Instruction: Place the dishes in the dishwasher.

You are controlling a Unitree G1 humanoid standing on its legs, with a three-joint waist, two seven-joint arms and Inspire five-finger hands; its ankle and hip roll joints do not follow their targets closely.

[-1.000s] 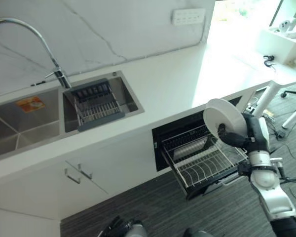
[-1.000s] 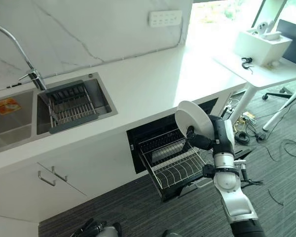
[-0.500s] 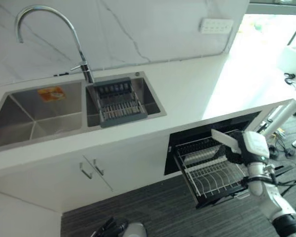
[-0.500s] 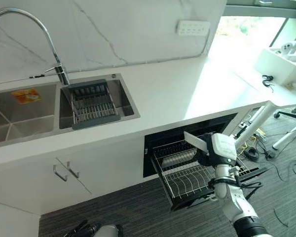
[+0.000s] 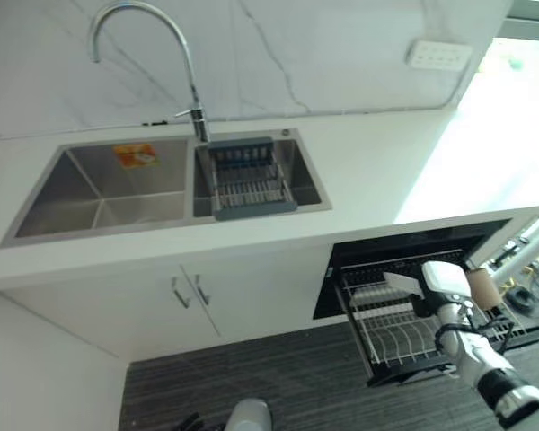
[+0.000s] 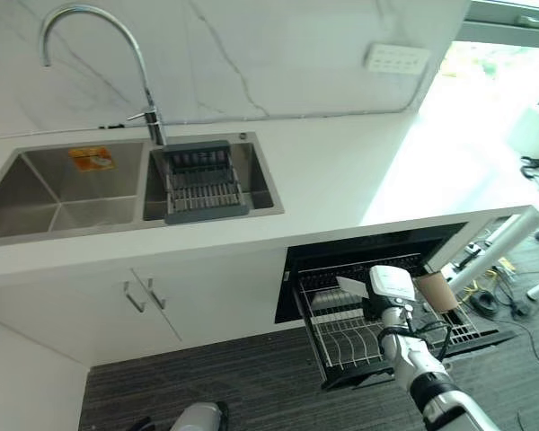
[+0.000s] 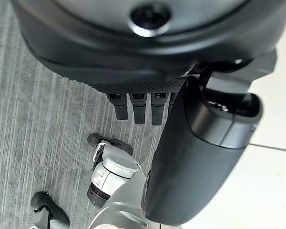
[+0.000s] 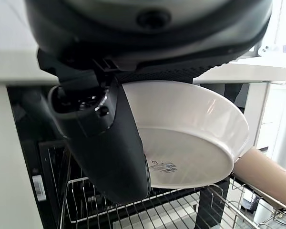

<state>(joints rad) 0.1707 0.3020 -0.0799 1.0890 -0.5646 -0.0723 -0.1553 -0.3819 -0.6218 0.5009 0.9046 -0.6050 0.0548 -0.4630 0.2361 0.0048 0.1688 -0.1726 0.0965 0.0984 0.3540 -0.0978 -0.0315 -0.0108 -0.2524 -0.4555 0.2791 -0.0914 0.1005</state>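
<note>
The right hand (image 8: 105, 143) grips a white plate (image 8: 190, 133), thumb curled over its underside, just above the pulled-out dishwasher rack (image 6: 341, 337) at five o'clock of the sink (image 6: 126, 184). The left hand (image 7: 138, 107) hangs over the floor, fingers relaxed and holding nothing.

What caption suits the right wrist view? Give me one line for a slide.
Right hand holding a white plate above the pulled-out wire rack of the dishwasher.
</note>
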